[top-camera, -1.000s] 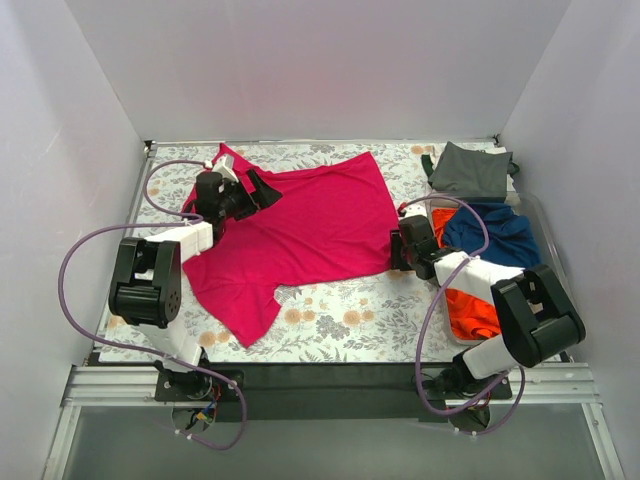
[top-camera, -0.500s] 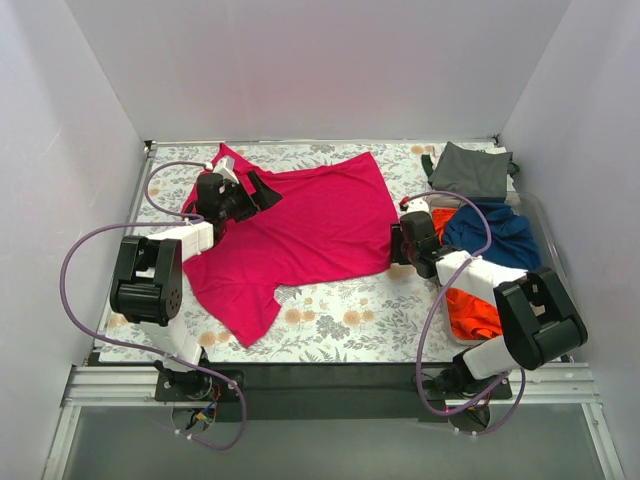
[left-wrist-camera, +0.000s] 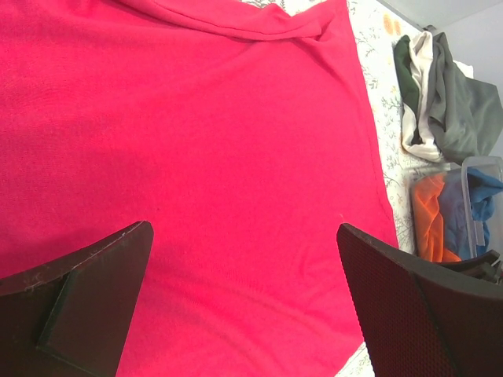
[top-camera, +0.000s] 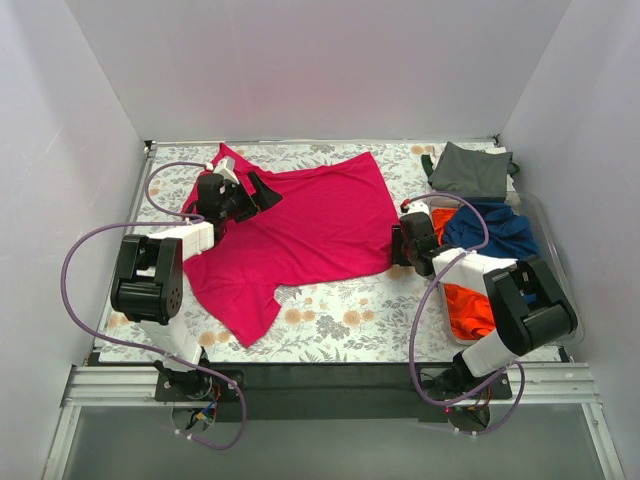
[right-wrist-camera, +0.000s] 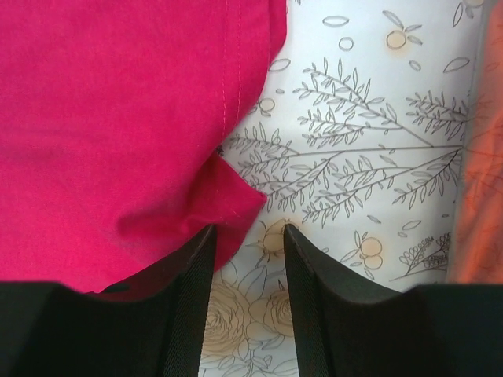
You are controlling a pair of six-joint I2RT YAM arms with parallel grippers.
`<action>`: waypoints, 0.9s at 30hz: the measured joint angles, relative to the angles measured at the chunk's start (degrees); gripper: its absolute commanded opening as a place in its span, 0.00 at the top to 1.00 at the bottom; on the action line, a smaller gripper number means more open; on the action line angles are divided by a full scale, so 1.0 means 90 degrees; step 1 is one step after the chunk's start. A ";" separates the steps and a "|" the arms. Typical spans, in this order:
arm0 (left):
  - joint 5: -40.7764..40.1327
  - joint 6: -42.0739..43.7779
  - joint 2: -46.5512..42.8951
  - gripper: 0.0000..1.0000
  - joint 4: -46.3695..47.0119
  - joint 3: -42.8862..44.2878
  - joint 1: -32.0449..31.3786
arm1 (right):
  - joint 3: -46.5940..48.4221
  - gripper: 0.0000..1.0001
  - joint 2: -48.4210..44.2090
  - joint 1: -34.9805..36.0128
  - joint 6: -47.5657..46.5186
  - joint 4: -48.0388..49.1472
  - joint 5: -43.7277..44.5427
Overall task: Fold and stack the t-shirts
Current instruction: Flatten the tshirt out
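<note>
The left gripper [top-camera: 248, 183] hovers with its jaws wide apart over the far left of the magenta t-shirt [top-camera: 300, 230]. The shirt is spread on the floral tablecloth [top-camera: 350, 315], which lies bare along the shirt's near hem. At its right hem corner, the right gripper [right-wrist-camera: 244, 232] stands narrowly parted, clamping nothing. Further right lie the grey-green t-shirt [top-camera: 470, 170], navy t-shirt [top-camera: 492, 235] and orange t-shirt [top-camera: 470, 308].

Blocked at right by clear bin [left-wrist-camera: 469, 212] stuffed with navy t-shirt [top-camera: 495, 235] and orange t-shirt [top-camera: 468, 308], plus grey-green t-shirt [top-camera: 470, 172] heaped just behind it at far right corner. Free to pass over bare floral tablecloth [top-camera: 350, 318] along near edge and through narrow gap between magenta t-shirt [top-camera: 310, 225] hem and bin, right gripper [right-wrist-camera: 247, 229] low in that gap with fingers slightly parted. Hemmed in by white walls [top-camera: 90, 150] left, far and right; left gripper [left-wrist-camera: 244, 232] spread wide just above that t-shirt, bulky left arm [top-camera: 150, 275] over its left side.
</note>
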 measured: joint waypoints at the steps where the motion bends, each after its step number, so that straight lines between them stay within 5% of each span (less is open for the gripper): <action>1: 0.0000 0.0000 0.0000 0.03 0.0000 0.0000 0.0000 | 0.0000 0.65 0.0036 -0.0005 0.0000 0.0032 0.0007; 6: -0.0002 0.0005 0.0000 0.03 0.0007 0.0000 0.0000 | 0.0019 0.74 0.0148 -0.0053 0.0010 0.0243 -0.0053; 11: -0.0005 0.0007 0.0197 0.03 0.0017 0.0002 0.0000 | 0.0063 0.99 0.0318 -0.0117 0.0019 0.0503 -0.0165; 19: -0.0036 0.0053 0.0576 0.04 -0.0151 0.0002 0.0000 | 0.0073 0.99 0.0347 -0.0131 0.0046 0.0602 -0.0277; 27: -0.0034 0.0056 0.0658 0.03 -0.0153 0.0005 0.0000 | -0.0568 0.99 -0.0979 -0.0073 0.0090 -0.0007 -0.0257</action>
